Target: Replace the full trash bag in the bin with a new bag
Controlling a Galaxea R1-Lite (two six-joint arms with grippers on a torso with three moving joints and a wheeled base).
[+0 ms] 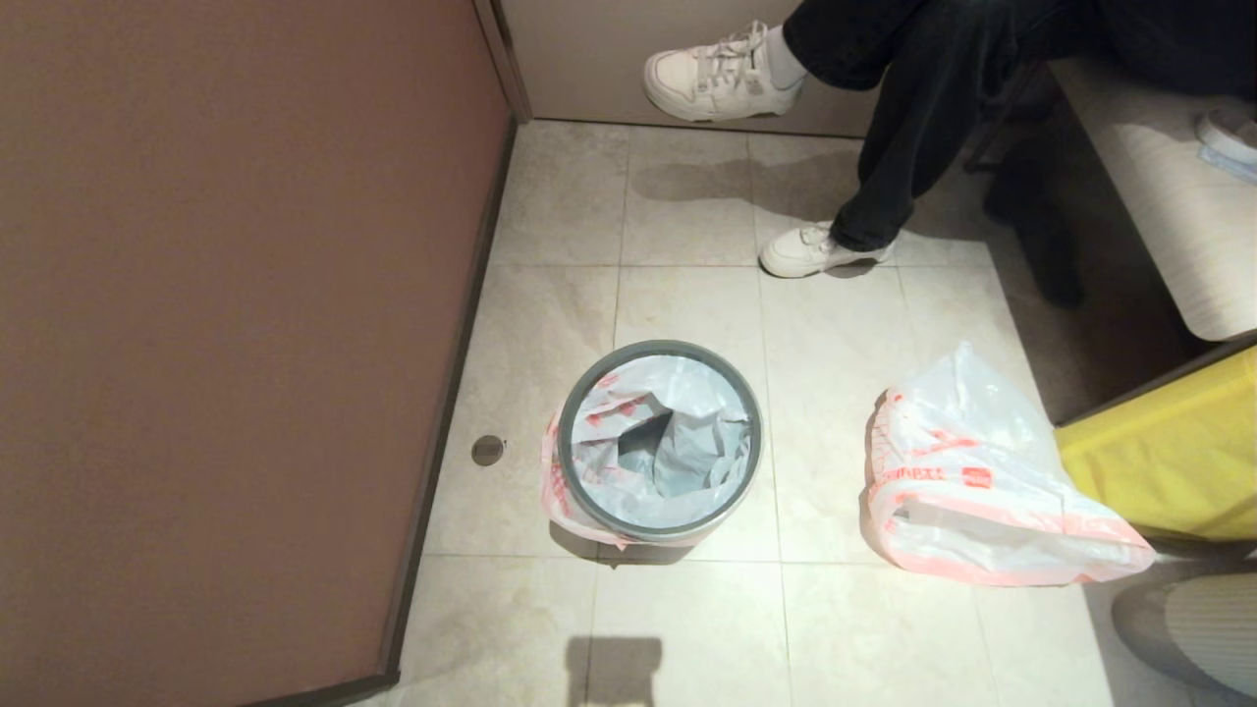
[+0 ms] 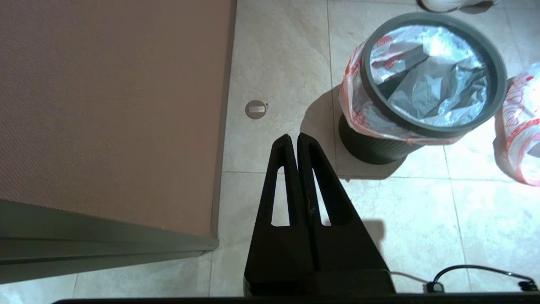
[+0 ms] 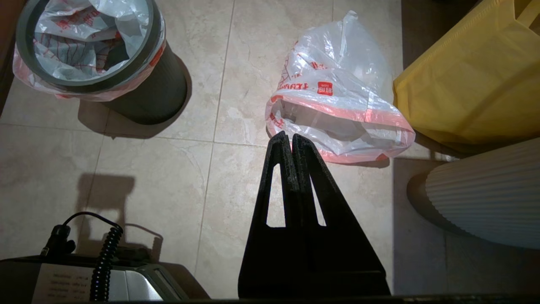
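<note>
The bin (image 1: 567, 462) stands on the tiled floor near the brown wall, its grey ring on top. A limp new bag (image 1: 687, 432) lines it, with the pink hem folded out under the ring. To its right the bulky full trash bag (image 1: 972, 481) lies on the floor with its mouth open. My left gripper (image 2: 294, 137) hangs shut and empty above the floor, short of the bin (image 2: 371, 147) and its new bag (image 2: 434, 76). My right gripper (image 3: 287, 136) is shut and empty just short of the full trash bag (image 3: 337, 97). Neither arm shows in the head view.
A brown partition (image 1: 245, 344) runs along the left. A seated person's legs and white shoes (image 1: 815, 250) are beyond the bin. A yellow bag (image 1: 1169, 452) and a white ribbed object (image 1: 1198, 619) stand at the right. A floor drain (image 1: 487, 450) lies by the wall.
</note>
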